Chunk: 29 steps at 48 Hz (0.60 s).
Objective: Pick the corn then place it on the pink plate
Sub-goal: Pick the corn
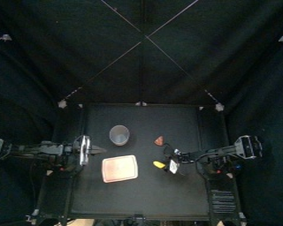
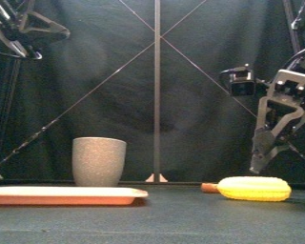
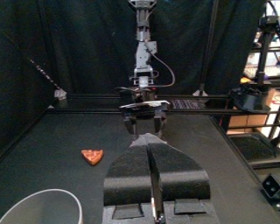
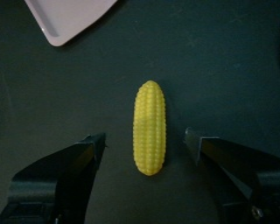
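Note:
A yellow corn cob [image 1: 159, 163] lies on the black table just right of the pink plate [image 1: 119, 168]. In the right wrist view the corn [image 4: 149, 127] sits lengthwise between the two jaws of my right gripper [image 4: 146, 140], which is open and not touching it. From the front, the right gripper [image 2: 267, 152] hangs a little above the corn [image 2: 254, 189]. The pink plate [image 2: 66, 195] has nothing on it. My left gripper [image 1: 87, 152] rests at the table's left side, its jaws pressed together [image 3: 152, 144].
A tall grey speckled cup [image 1: 119, 133] stands behind the plate. A small orange wedge-shaped toy [image 1: 161, 139] lies behind the corn, right of the cup. The plate's corner [image 4: 73, 17] shows beyond the corn in the right wrist view.

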Tool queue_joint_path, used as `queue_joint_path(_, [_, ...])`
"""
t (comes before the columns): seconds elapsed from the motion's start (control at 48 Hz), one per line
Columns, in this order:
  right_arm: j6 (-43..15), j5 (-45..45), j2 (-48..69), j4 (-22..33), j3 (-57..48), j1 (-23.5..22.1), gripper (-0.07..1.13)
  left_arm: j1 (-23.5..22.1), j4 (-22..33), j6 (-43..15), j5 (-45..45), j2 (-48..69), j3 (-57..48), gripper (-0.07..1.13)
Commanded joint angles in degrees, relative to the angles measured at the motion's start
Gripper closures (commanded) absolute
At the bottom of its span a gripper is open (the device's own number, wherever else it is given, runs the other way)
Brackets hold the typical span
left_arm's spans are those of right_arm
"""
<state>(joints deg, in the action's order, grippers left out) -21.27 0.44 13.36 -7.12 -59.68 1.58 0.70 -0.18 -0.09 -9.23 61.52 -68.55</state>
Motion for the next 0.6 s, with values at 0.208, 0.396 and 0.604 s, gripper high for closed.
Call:
queue_joint_path(0.208, [-0.09,0.00,-6.33,1.41,5.54,0.44,0.02,0.09,0.09,0.00,-0.26,-0.09,0.62,1.10])
queue_joint_path(0.396, [0.00,0.88,-8.96,1.41,6.33,0.97,0.03,0.09,0.09,0.00,-0.26,-0.09,0.44,1.10])
queue_joint_path(0.604, [0.00,1.05,-9.67,1.49,7.29,1.58,0.19,0.09,0.09,0.00,-0.26,-0.09,0.44,1.10])
